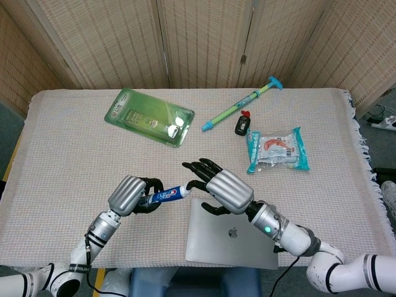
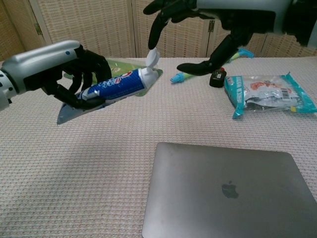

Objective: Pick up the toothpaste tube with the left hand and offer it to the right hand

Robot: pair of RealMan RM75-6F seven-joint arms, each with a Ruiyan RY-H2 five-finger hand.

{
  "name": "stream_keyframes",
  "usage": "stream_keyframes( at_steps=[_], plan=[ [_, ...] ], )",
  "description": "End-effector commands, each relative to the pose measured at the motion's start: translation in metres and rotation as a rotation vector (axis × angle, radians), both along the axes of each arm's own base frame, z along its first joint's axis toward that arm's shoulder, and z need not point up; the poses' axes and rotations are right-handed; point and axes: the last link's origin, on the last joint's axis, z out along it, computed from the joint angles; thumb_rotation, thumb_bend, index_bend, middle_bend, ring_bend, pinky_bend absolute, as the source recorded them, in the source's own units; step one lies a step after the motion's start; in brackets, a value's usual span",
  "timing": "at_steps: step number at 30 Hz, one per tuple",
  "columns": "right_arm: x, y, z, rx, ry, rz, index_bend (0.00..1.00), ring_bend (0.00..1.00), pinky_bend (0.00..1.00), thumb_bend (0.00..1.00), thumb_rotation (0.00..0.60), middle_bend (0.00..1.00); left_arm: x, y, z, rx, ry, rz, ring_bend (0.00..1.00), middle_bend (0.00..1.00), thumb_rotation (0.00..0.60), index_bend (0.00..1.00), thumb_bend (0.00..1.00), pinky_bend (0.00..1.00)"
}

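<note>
My left hand (image 1: pixel 131 194) (image 2: pixel 54 68) grips the blue and white toothpaste tube (image 1: pixel 167 195) (image 2: pixel 113 85) above the table, with the white cap end pointing toward my right hand. My right hand (image 1: pixel 220 188) (image 2: pixel 218 15) hovers just right of the cap with its fingers spread and holds nothing. In the chest view its fingertips hang over and around the cap; whether they touch it I cannot tell.
A closed grey laptop (image 1: pixel 232 232) (image 2: pixel 225 191) lies at the near edge under my right hand. Further back lie a green blister pack (image 1: pixel 148 116), a green and blue syringe-like tool (image 1: pixel 241 103), a small black bottle (image 1: pixel 242 124) and a teal snack packet (image 1: pixel 277 148).
</note>
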Motion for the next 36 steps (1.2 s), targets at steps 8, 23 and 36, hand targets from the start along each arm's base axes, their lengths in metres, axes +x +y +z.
stream_keyframes(
  at_steps=[8,23,36],
  plan=[
    [0.008,-0.004,-0.010,0.012,0.017,-0.001,0.33,0.00,0.00,0.45,0.600,0.00,-0.001,0.000,0.000,0.002,-0.006,0.006,0.74,0.83,0.600,0.81,0.69,0.72],
    [-0.011,-0.010,-0.012,0.008,0.054,-0.074,0.33,0.00,0.00,0.45,0.600,0.01,-0.008,0.002,-0.002,-0.005,-0.069,0.001,0.74,0.83,0.600,0.81,0.69,0.73],
    [-0.010,-0.007,0.007,0.016,-0.062,-0.107,0.33,0.00,0.00,0.45,0.600,0.01,-0.016,0.002,-0.004,0.010,-0.172,0.017,0.74,0.83,0.600,0.80,0.70,0.73]
  ],
)
